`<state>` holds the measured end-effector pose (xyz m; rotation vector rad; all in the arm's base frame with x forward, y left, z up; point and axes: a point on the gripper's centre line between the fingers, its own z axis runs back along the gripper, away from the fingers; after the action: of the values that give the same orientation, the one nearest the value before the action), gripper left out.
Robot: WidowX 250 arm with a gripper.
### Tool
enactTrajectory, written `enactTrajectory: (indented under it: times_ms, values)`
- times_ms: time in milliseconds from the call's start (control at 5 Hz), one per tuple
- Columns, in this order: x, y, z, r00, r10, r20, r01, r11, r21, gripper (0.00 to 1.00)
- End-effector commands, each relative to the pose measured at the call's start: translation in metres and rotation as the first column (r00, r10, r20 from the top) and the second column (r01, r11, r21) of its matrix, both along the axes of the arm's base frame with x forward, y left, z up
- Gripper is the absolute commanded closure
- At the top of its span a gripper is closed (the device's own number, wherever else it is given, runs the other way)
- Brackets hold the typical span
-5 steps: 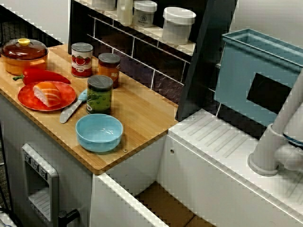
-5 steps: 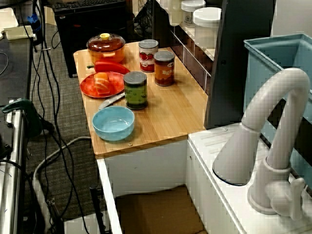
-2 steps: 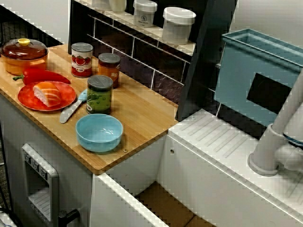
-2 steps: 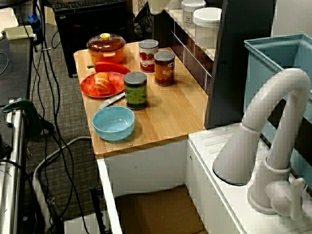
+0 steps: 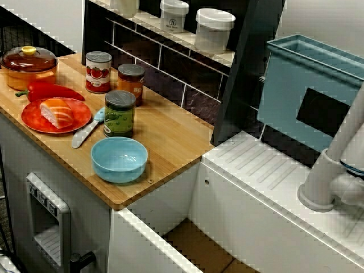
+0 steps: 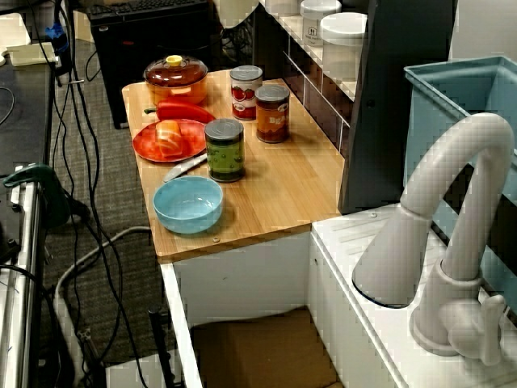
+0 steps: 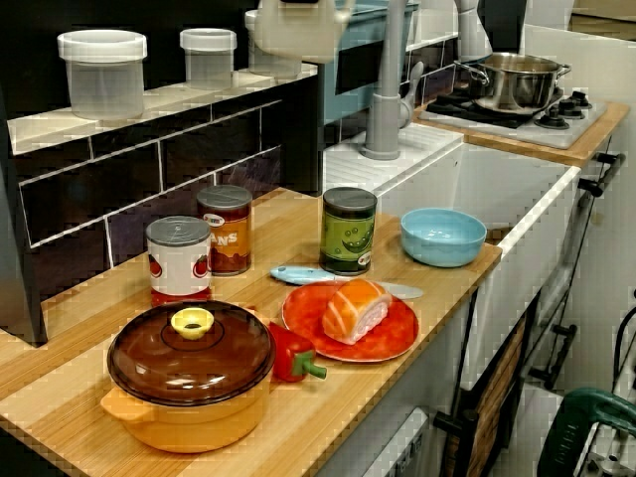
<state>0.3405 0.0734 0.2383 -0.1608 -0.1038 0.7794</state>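
View over the sink: a smooth cream-white object (image 5: 125,5) hangs at the top edge, above the tiled shelf (image 5: 185,38) and near clear lidded jars (image 5: 214,29); view past the faucet: the same, cropped; view from the counter's end: it hangs beneath the dark gripper (image 7: 298,4), whose jaws cannot be made out.

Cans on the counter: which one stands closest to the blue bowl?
The green-labelled can, alone beside the blue bowl; the tomato can and the orange-labelled can stand together back by the tiled wall.
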Motion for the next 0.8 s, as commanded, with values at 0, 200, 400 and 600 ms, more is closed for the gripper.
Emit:
enactTrajectory:
  times_ms: [0, 200, 400, 600]
  values:
    - [-0.008, 0.011, 0.023, 0.999, 0.008, 0.053, -0.009, 1.000, 0.021, 1.00]
    - [-0.011, 0.017, 0.008, 1.000, 0.012, 0.028, -0.013, 0.999, 0.032, 1.00]
    - [-0.018, 0.019, -0.009, 1.000, 0.010, 0.010, -0.010, 0.998, 0.058, 1.00]
    - [-0.019, 0.010, -0.019, 1.000, -0.003, 0.005, 0.003, 0.998, 0.067, 1.00]
